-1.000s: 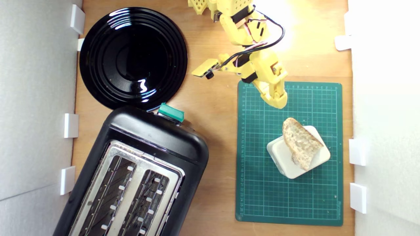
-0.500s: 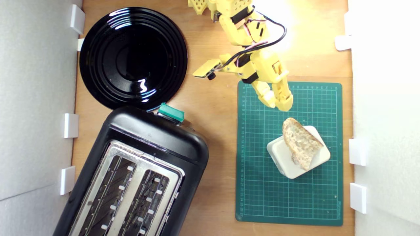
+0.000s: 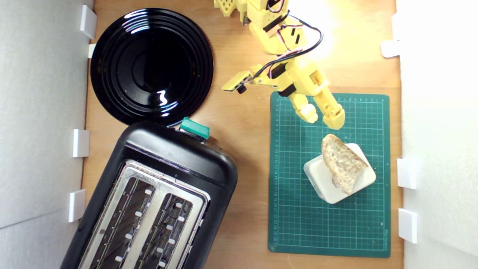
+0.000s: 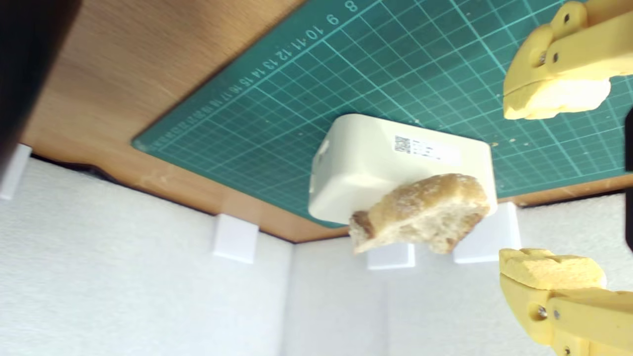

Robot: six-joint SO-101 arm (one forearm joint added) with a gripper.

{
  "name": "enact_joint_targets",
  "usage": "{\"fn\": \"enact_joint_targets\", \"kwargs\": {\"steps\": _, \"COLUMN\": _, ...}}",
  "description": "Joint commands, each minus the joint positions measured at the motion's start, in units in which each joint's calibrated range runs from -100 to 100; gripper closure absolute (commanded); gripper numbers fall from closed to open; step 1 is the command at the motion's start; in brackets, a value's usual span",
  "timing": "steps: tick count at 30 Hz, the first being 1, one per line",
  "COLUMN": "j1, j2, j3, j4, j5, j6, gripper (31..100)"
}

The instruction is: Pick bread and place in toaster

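Tool [image 3: 324, 118] spread wide and holding nothing, above the far edge of the green cutting mat [image 3: 298, 224], near the bread [image 3: 341, 162] but apart from it; bread lying tilted on the cream block [image 3: 321, 179], rounded end toward the tool, partly overhanging; toaster [image 3: 179, 157] well apart on the wooden worktop [image 3: 246, 149], toward the exterior view's left, both slots empty; black plate [image 3: 151, 65] just behind the toaster.
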Motion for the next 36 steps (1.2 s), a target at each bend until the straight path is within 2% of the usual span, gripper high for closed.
{"fn": "enact_joint_targets", "kwargs": {"steps": 1, "j1": 0.12, "j2": 1.46, "j3": -2.98, "j4": -3.27, "j5": -5.40, "j6": 0.32, "gripper": 41.8}}
{"fn": "enact_joint_targets", "kwargs": {"steps": 7, "j1": 0.12, "j2": 6.45, "j3": -3.62, "j4": -3.27, "j5": -11.29, "j6": 0.37, "gripper": 41.8}}
{"fn": "enact_joint_targets", "kwargs": {"steps": 24, "j1": -0.28, "j2": 14.19, "j3": -13.33, "j4": -3.27, "j5": -11.12, "j6": 0.42, "gripper": 41.9}}
{"fn": "enact_joint_targets", "kwargs": {"steps": 30, "j1": -0.68, "j2": 16.43, "j3": -15.06, "j4": -3.27, "j5": -11.12, "j6": 2.78, "gripper": 41.9}}
{"fn": "enact_joint_targets", "kwargs": {"steps": 33, "j1": -2.21, "j2": 16.60, "j3": -15.87, "j4": -5.90, "j5": -11.12, "j6": 2.98, "gripper": 41.9}}
{"fn": "enact_joint_targets", "kwargs": {"steps": 36, "j1": -2.86, "j2": 16.60, "j3": -16.42, "j4": -7.07, "j5": -11.12, "j6": 2.98, "gripper": 41.9}}
